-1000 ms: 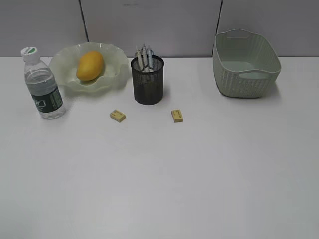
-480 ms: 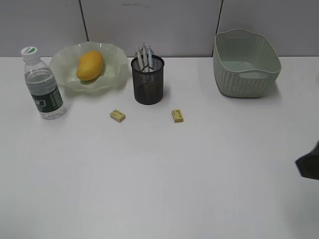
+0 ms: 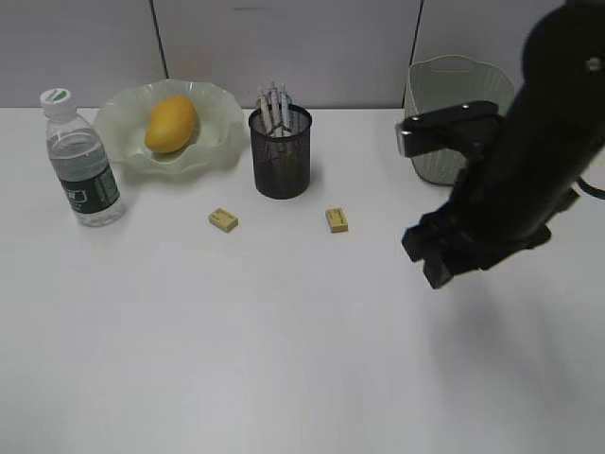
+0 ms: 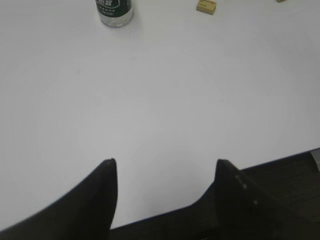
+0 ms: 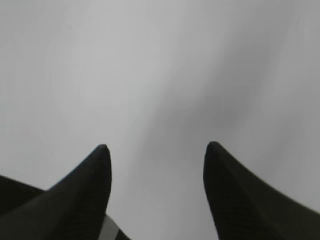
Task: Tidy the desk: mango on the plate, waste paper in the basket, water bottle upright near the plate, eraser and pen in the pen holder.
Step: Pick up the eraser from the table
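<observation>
Right gripper apart, empty, beside erasers.
Centre over the nearer eraser; left gripper idles apart.

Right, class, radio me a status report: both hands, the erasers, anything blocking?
Both hands open and empty: left hand, right hand. Two erasers loose on the desk, outside the pen holder. Nothing blocking.

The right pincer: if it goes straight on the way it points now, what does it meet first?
Probably only the bare desk: between the open right pincer fingers its wrist view shows nothing else, though blurred.
</observation>
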You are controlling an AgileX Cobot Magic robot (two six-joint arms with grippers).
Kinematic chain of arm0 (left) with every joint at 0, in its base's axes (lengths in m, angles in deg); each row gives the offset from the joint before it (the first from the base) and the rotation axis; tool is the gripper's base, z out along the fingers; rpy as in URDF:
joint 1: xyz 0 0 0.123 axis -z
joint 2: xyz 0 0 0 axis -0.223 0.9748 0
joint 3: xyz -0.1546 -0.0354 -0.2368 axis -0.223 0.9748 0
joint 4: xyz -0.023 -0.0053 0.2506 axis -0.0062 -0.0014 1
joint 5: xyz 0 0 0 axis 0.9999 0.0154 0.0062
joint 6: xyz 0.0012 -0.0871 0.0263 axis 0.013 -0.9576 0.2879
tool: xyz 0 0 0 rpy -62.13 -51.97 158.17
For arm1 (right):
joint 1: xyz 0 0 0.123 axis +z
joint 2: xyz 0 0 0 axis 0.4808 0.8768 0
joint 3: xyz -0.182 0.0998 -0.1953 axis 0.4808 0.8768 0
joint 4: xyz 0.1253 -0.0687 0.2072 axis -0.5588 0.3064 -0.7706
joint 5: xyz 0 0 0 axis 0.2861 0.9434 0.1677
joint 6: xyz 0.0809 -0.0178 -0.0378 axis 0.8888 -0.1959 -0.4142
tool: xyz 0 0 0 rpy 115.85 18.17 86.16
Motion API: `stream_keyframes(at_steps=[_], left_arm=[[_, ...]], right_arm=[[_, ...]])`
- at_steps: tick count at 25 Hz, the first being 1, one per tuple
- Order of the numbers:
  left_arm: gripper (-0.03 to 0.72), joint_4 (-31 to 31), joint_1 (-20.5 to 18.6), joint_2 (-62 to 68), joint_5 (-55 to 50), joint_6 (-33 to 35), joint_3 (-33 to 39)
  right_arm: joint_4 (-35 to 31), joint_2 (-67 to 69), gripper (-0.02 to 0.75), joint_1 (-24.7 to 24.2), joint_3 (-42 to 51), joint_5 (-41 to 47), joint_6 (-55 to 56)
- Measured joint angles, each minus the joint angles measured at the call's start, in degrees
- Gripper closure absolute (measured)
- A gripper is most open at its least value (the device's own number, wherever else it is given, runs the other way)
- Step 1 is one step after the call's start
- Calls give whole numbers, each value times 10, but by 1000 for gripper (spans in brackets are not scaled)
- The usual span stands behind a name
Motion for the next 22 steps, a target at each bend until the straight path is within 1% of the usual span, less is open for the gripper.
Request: stream_keyframes(at_steps=[5,12,16,19,22], left_arm=[[222,0,0,0,0,0,0],[222,0,0,0,0,0,0],[222,0,0,0,0,0,0],[222,0,0,0,0,0,0],[222,0,0,0,0,0,0]], right_arm=[[0,94,272,0,-127,6,-2],[0,230,300,-5,-324,66,-15],[-9,287,301,-11,-391,66,-15],[-14,322,297,-19,-417,57,-15],[-19,350,279,-25,-423,50,-15]])
